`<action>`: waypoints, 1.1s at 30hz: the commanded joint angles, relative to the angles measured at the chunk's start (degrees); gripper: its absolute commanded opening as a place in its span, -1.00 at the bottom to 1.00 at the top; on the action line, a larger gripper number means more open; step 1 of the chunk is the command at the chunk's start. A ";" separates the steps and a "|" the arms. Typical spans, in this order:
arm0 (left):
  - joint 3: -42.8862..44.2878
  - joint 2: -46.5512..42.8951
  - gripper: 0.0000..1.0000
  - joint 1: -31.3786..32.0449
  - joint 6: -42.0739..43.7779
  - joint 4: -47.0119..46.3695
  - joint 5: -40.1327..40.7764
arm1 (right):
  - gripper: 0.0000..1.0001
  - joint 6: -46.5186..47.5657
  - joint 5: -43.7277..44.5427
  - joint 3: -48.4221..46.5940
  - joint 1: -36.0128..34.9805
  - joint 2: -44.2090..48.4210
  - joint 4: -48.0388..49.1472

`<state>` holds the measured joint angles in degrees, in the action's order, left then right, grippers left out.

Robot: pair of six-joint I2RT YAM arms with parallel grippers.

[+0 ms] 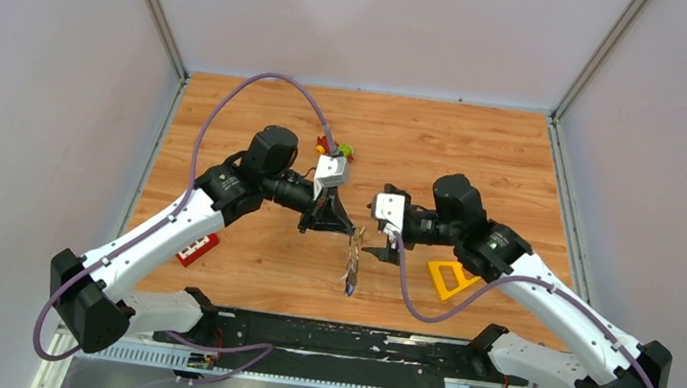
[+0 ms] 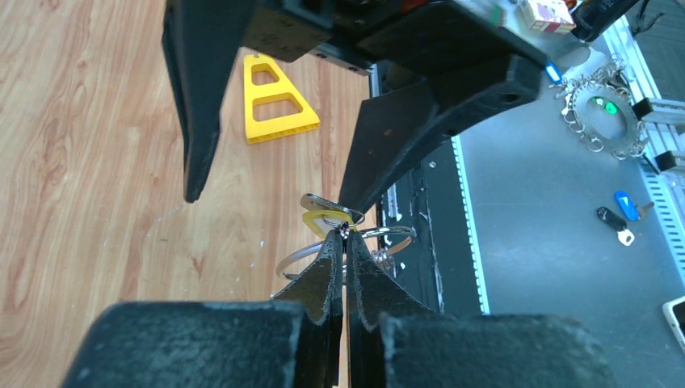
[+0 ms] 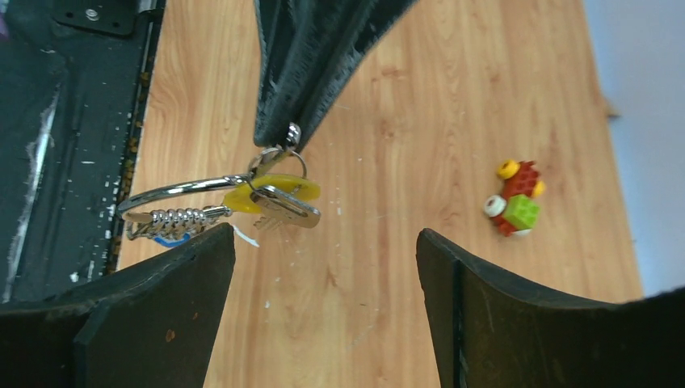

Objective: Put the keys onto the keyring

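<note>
Seen from above, the left gripper and the right gripper face each other over the middle of the worktop, nearer its near edge. The keys dangle in a bunch between them. A toy car sits behind the left gripper, a yellow triangle lies under the right arm by the near edge, and a red block lies toward the near left corner. In the left wrist view, the left fingers are pressed together, pinching the wire of the keyring. A silver key and a pale yellow tag sit just past the tips, and the right fingers stand wide apart beyond. In the right wrist view, the right fingers are spread and grip nothing. The ring, key, yellow tag and a blue tag hang from the left gripper's closed tips above the wood.
</note>
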<state>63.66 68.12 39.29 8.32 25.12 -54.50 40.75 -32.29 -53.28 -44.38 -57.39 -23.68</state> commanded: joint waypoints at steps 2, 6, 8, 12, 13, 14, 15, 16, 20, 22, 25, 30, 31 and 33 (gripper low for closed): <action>0.27 -2.30 -1.00 0.25 4.50 0.44 0.49 | 0.65 -5.08 -13.26 -3.03 4.40 -3.05 0.81; 0.28 -2.14 -1.00 0.91 6.37 1.55 1.32 | 0.59 -3.38 -18.33 -4.18 5.27 -3.87 -0.98; 0.32 -1.90 -1.00 1.17 6.73 1.54 1.38 | 0.52 -3.26 -20.17 -4.59 5.32 -4.47 -1.09; 0.66 -1.46 -1.00 1.48 6.85 1.58 1.52 | 0.35 -3.61 -22.42 -5.29 5.30 -5.99 -1.20; 0.80 -1.34 -1.00 1.49 6.81 1.59 1.59 | 0.28 -3.61 -22.77 -5.53 5.31 -6.35 -1.27; 0.85 -1.26 -1.00 1.49 6.80 1.48 1.59 | 0.18 -3.72 -22.88 -5.69 5.35 -6.74 -1.28; 0.86 -1.24 -1.00 1.49 6.75 1.49 1.65 | 0.09 -3.75 -22.75 -5.86 5.35 -7.08 -1.40; 0.85 -1.23 -1.00 1.57 6.76 1.48 1.69 | -0.01 -3.64 -22.52 -6.04 5.37 -7.34 -1.55; 0.86 -1.44 -1.00 1.58 6.63 1.46 1.92 | -0.32 -3.40 -21.88 -5.98 5.42 -7.69 -1.74; 0.81 -1.44 -1.00 1.58 6.71 1.57 2.27 | -0.51 -3.02 -21.65 -6.20 5.40 -7.66 -2.23; 0.68 -1.59 -1.00 1.58 7.52 2.07 3.56 | -0.65 -2.11 -21.10 -6.47 5.84 -7.24 -3.52; 0.82 -1.25 -1.00 1.59 8.25 2.31 6.59 | -0.85 -0.77 -20.38 -7.14 6.66 -6.43 -5.70; 0.96 -0.93 -1.00 1.58 8.28 2.33 7.20 | -0.92 -0.55 -20.25 -7.32 6.68 -6.41 -6.02; 1.24 -0.50 -1.00 1.59 8.53 2.16 8.70 | -1.00 -0.18 -19.40 -7.57 6.67 -6.63 -6.62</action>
<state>63.66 67.61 40.53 15.11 28.93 -47.75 38.70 -51.96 -57.84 -38.06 -65.01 -28.91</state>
